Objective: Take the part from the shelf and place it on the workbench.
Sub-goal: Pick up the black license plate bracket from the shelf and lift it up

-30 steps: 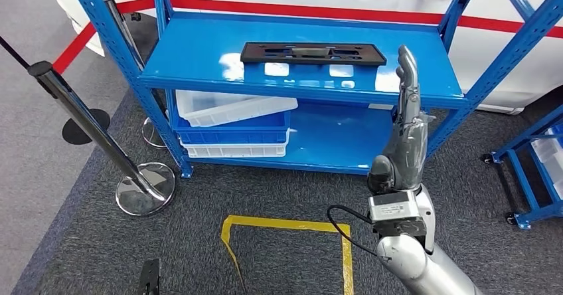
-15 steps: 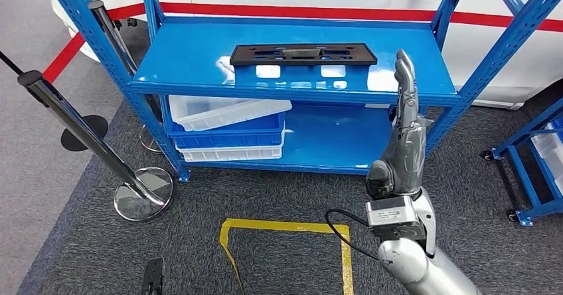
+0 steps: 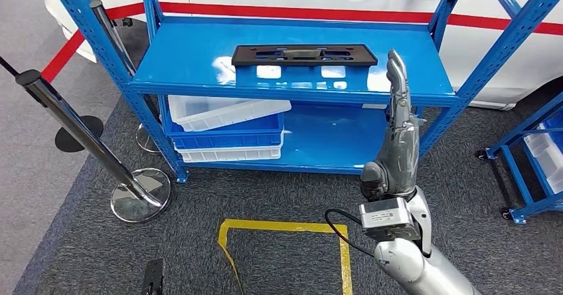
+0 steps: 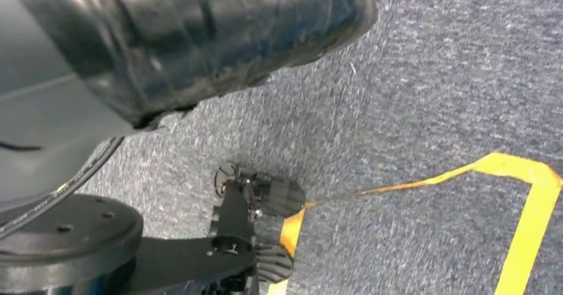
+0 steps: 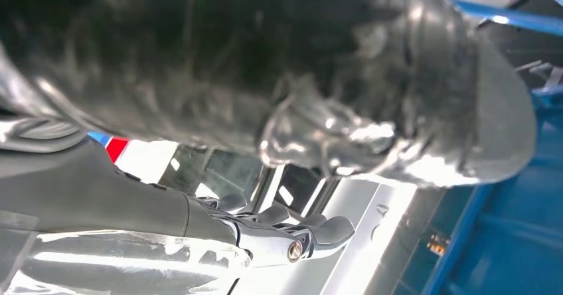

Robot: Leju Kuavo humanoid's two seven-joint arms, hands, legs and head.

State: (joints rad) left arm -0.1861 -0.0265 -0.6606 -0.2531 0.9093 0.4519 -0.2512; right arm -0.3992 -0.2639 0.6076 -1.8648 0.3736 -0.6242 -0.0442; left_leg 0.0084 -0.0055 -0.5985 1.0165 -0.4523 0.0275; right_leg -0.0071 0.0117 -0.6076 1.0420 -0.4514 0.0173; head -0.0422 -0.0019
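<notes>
Head view: the right hand (image 3: 398,135) is raised upright in front of the shelf (image 3: 199,62), fingers straight and together, holding nothing. The part (image 3: 304,55), a long flat black plate with slots cut through it, lies on the top shelf beyond the fingertips and off to the hand's left, well apart from it. Below that level, to the hand's left, sit stacked bins (image 3: 229,125). On the floor near the robot is a square of yellow tape (image 3: 285,227), and a chrome post (image 3: 80,132) leans further left.

Left wrist view: the left hand (image 4: 259,232) hangs low over grey carpet, fingers loosely apart with nothing in them, just above a corner of the tape.

Right wrist view: the right hand's dark fingers (image 5: 312,232) stretch out side by side, empty, with a white car body blurred behind them.

The part looks like stiff moulded plastic, light for its length and probably slick on the painted shelf. Being long and thin, it would likely tip if taken at one end; a grip across the middle of the near long edge seems the safest, or the slots could give the fingers purchase.
</notes>
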